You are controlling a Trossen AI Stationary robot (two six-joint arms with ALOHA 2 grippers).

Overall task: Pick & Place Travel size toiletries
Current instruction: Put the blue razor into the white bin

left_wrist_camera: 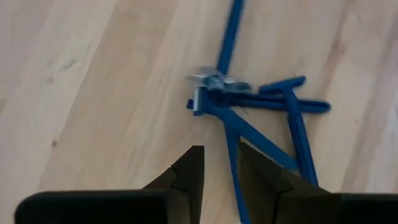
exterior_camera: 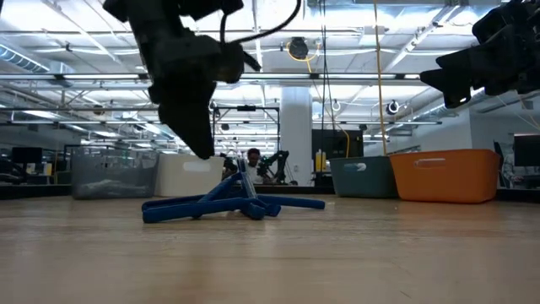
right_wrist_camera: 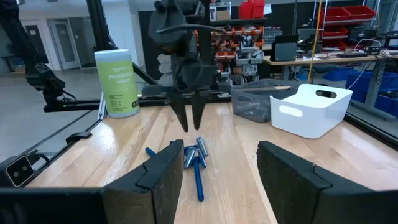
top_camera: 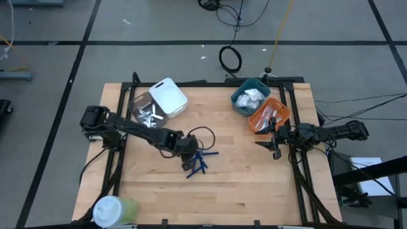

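Several dark blue sticks [top_camera: 201,160] lie crossed in a small heap on the wooden table near its middle; one has a silver head [left_wrist_camera: 214,81], and one leans up on the others [exterior_camera: 236,187]. My left gripper [left_wrist_camera: 219,152] hangs just above the heap's near-left side, pointing steeply down. Its fingers stand a little apart with nothing between them, and in the low view its tips [exterior_camera: 204,150] are clear of the sticks. My right gripper [right_wrist_camera: 221,158] waits at the table's right edge [top_camera: 275,147], level, half open and empty.
At the far left stand a clear bin [top_camera: 146,113] with small items and a white bin [top_camera: 169,97]. At the far right stand a teal bin [top_camera: 249,97] and an orange bin [top_camera: 270,116]. A green cup with a white lid [top_camera: 114,211] is at the near left corner.
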